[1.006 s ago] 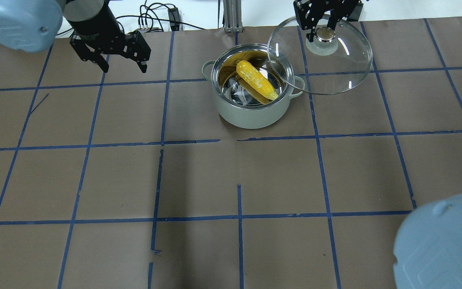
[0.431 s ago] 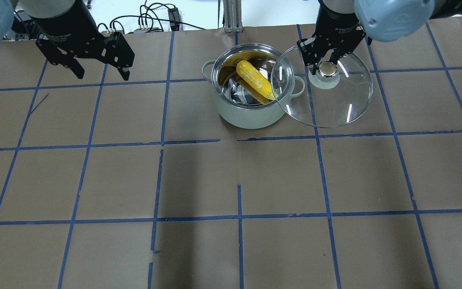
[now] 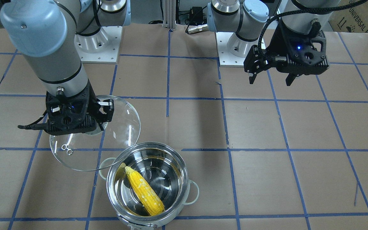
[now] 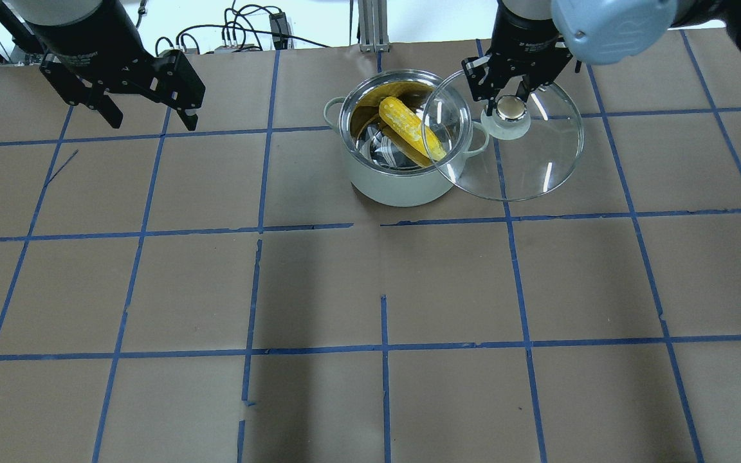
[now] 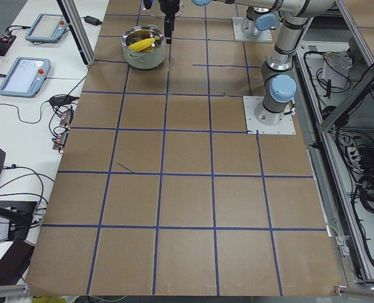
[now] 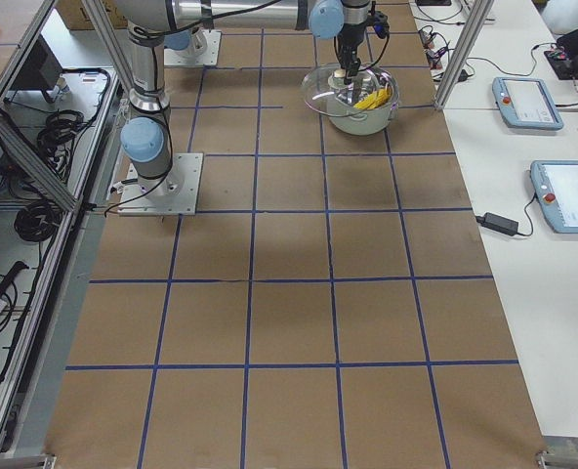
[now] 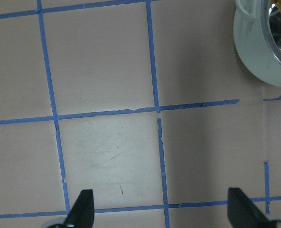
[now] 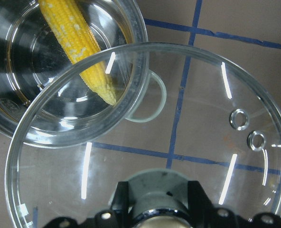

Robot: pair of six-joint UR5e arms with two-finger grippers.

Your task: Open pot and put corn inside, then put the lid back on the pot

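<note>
My right gripper (image 4: pixel 503 103) is clamped on the knob (image 4: pixel 511 109) of the lid (image 4: pixel 541 164), which hangs under my 2 fingers with 1 edge over the pot's rim. The open pot (image 4: pixel 396 186) sits just beside this gripper, and the corn (image 4: pixel 409 128) lies slanted inside it. My left gripper (image 4: pixel 152 121) hangs spread and empty, well apart from the pot.
</note>
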